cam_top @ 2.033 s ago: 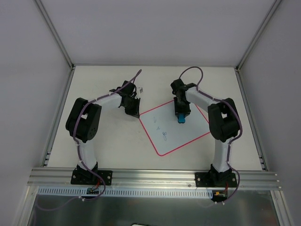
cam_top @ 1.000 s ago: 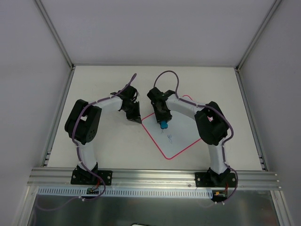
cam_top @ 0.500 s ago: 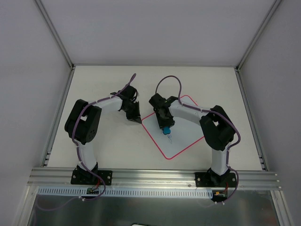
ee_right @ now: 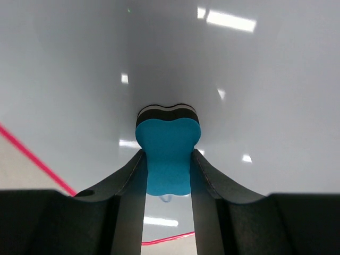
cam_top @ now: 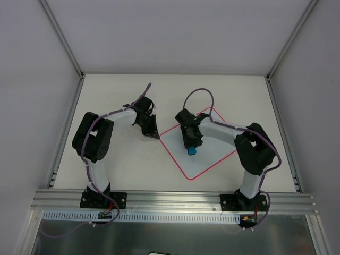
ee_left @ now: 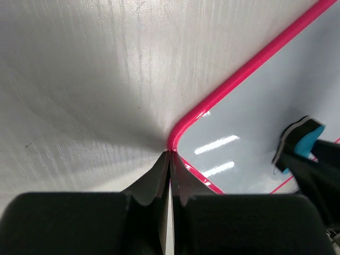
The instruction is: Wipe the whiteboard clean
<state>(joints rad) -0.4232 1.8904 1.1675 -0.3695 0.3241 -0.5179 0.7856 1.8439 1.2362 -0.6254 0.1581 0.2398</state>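
- Right tool (ee_right: 167, 159) is clenched on a blue eraser (ee_right: 168, 143). We see both fingers (ee_right: 130, 180) pinching its sides, and the foam bulges out past the tips.
- The eraser has a dark and white felt layer on its far end, and that end presses flat on the whiteboard (ee_right: 239, 79).
- In the right wrist view we see a small blue stroke (ee_right: 166, 198) on the board just under the eraser, between the fingers. It is too small to read.
- From the top view we place the eraser near the middle of the board, a bit toward its near-left edge, with the right arm (cam_top: 228, 130) reaching in across the far-right side.
- Left tool (ee_left: 170, 159) is clenched with nothing in it, its fingers pressed together.
- Its tips sit right at the board's rounded left corner on the pink rim (ee_left: 249, 66). We cannot tell whether they press down on it.
- The whiteboard lies flat on the surface (cam_top: 122, 159), turned like a diamond at centre-right between the two arms.
- Apart from the stroke, the board face looks clean and glossy, with light reflections on it.
- The surface is pale, with grey walls around it and a metal rail (cam_top: 170, 199) at the near edge where both arm bases are bolted.
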